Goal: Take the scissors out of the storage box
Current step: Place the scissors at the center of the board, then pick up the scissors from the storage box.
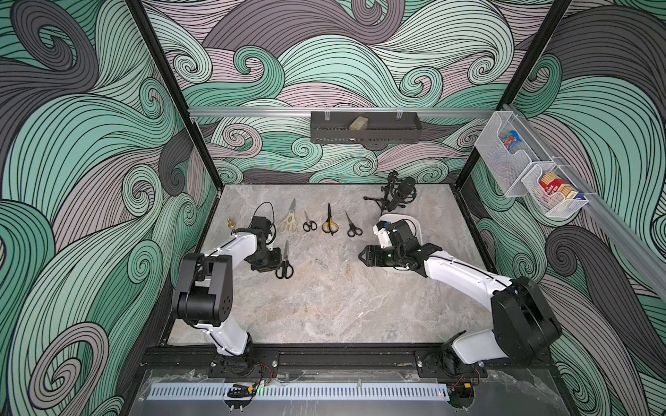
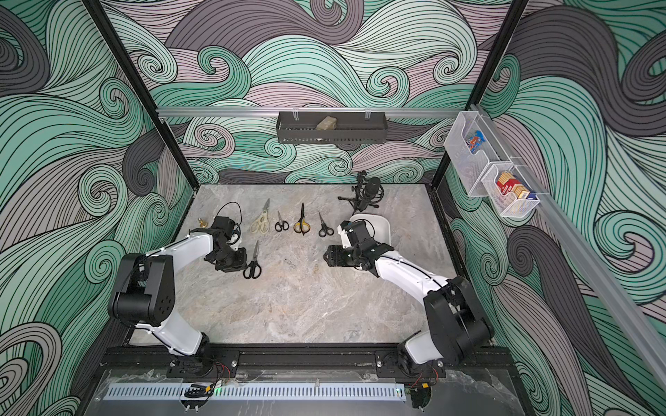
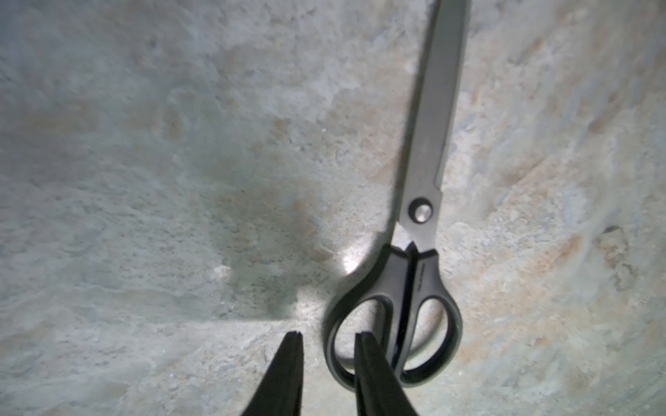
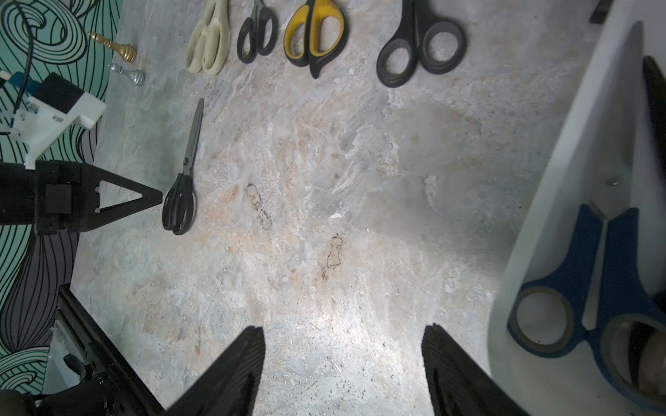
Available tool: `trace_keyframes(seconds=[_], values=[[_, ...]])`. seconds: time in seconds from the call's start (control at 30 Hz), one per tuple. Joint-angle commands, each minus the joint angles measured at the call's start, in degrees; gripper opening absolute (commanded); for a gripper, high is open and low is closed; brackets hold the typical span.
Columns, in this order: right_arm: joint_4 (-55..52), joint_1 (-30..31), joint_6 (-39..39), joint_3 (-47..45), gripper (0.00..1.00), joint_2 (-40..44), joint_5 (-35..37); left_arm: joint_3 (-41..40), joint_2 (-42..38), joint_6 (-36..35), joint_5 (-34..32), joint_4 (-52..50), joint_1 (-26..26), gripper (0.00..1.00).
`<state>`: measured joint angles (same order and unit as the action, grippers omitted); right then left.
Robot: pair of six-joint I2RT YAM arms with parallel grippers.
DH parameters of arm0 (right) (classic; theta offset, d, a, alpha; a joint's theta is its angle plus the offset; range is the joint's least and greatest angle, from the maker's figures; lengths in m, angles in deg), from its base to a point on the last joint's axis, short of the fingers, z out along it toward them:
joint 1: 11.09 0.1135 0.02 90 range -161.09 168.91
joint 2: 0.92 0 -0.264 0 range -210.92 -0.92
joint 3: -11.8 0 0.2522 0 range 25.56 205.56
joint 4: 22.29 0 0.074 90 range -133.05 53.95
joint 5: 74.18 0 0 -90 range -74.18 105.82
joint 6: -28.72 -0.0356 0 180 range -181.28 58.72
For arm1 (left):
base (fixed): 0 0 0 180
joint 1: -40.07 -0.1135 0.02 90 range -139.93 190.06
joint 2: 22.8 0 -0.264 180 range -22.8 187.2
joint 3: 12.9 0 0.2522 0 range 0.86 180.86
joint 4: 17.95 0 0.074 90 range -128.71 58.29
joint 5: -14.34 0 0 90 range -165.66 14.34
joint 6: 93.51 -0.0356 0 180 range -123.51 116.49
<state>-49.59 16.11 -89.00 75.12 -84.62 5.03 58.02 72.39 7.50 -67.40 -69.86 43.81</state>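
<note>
Scissors with black handles (image 3: 420, 216) lie on the tabletop (image 1: 342, 306), left claw (image 3: 328, 335) parted astride one handle rim; right claw (image 4: 344, 328) gapes empty over the bare middle, beside the storage box (image 4: 576, 162) holding a blue pair (image 4: 594, 273).

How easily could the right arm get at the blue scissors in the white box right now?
Probably easily: the right claw hangs open and empty beside the storage box, and the blue scissors lie uncovered inside. Only its wall stands between.
</note>
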Motion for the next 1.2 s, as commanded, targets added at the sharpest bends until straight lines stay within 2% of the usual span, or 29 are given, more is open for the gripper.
trace_keyframes(seconds=[0.0,0.1,0.23,0.4,0.47,0.6,0.73,0.9,1.17], values=[[-1.00,-2.97,0.47,1.05,0.73,0.93,1.91,4.75,-1.11,-0.10,-0.99,-3.75,-0.47,0.30],[-1.98,-5.55,1.46,0.97,0.71,2.26,4.18,8.74,-2.24,0.16,-1.24,-5.73,-0.48,0.31],[-4.82,-9.98,2.93,1.64,0.67,1.97,5.97,10.27,-5.10,2.50,4.42,-4.01,-0.19,0.31],[-6.89,-14.50,5.65,3.05,0.61,0.76,9.96,2.45,-12.36,12.49,15.27,7.87,1.59,0.31],[-7.81,-16.42,7.00,4.26,0.59,-0.75,10.51,-2.18,-16.52,18.04,16.96,13.80,3.30,0.31],[-9.07,-18.99,9.07,6.50,0.56,-4.50,10.68,-10.85,-22.29,28.09,17.37,25.96,8.79,0.31],[-9.00,-19.25,9.87,7.43,0.50,-7.30,10.79,-13.64,-22.90,32.06,14.97,28.88,13.74,0.31],[-8.90,-19.28,11.09,9.37,0.40,-10.85,11.22,-13.77,-22.39,32.71,15.58,29.57,15.04,0.31],[-8.79,-19.29,11.69,10.08,0.35,-14.03,9.51,-12.76,-23.88,30.90,13.73,26.95,14.99,0.32]])
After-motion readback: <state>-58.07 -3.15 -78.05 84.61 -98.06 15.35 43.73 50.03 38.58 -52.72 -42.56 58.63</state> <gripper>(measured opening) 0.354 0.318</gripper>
